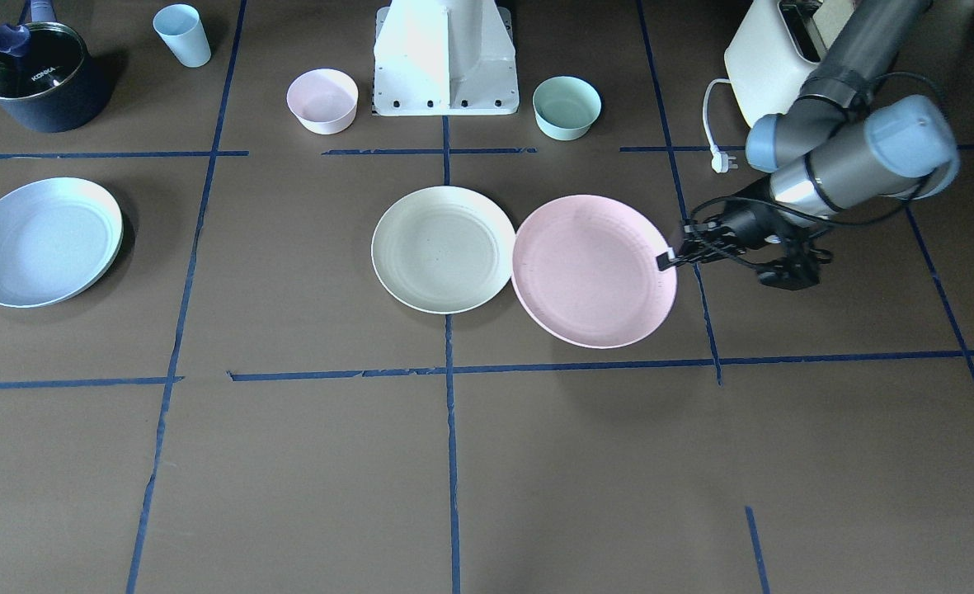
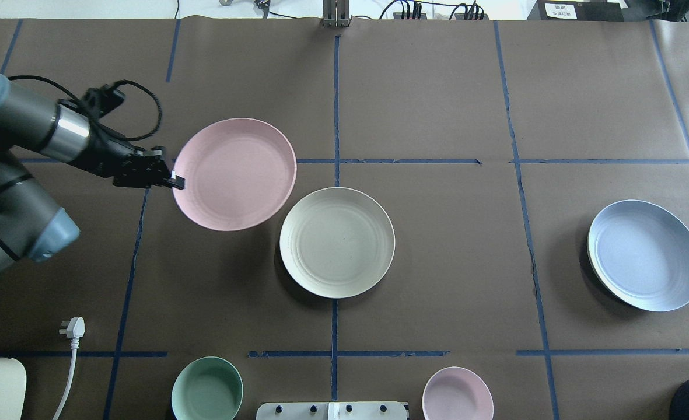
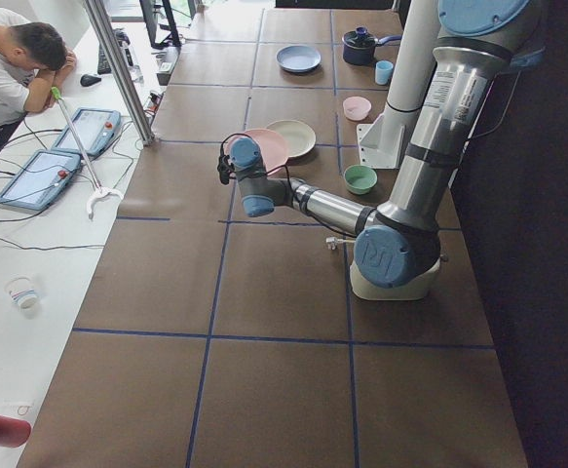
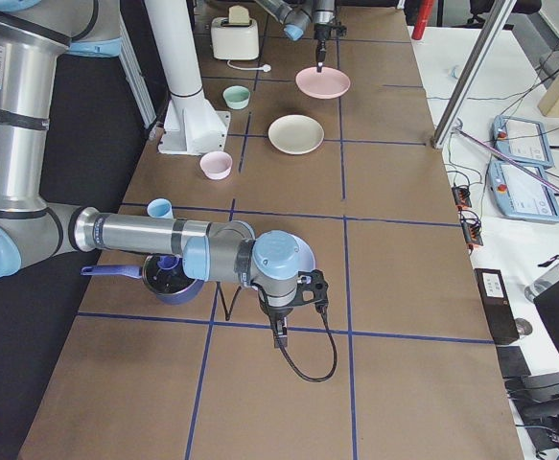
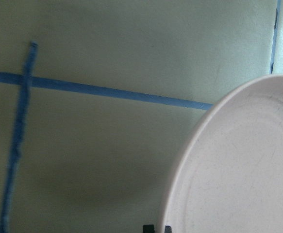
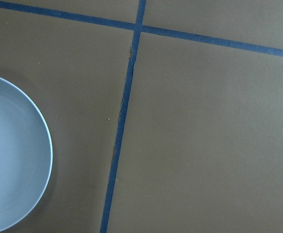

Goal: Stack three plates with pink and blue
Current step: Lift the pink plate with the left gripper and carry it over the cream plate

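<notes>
My left gripper (image 2: 178, 182) is shut on the rim of the pale pink plate (image 2: 234, 174) and holds it slightly above the table; its shadow falls below it. The plate also shows in the front view (image 1: 594, 271) and in the left wrist view (image 5: 238, 165). Its edge reaches the rim of the cream plate (image 2: 337, 242), which lies flat at the table's middle. The pale blue plate (image 2: 646, 255) lies far to the right and also shows in the right wrist view (image 6: 10, 155). My right gripper (image 4: 279, 335) shows only in the right side view, low over bare table; I cannot tell if it is open.
A small pink bowl (image 1: 322, 100) and a mint bowl (image 1: 566, 106) flank the robot base (image 1: 445, 62). A pale blue cup (image 1: 182, 35) and a dark pot (image 1: 37, 76) stand in one back corner, a cream toaster (image 1: 775, 66) with its plug (image 1: 722, 161) in the other.
</notes>
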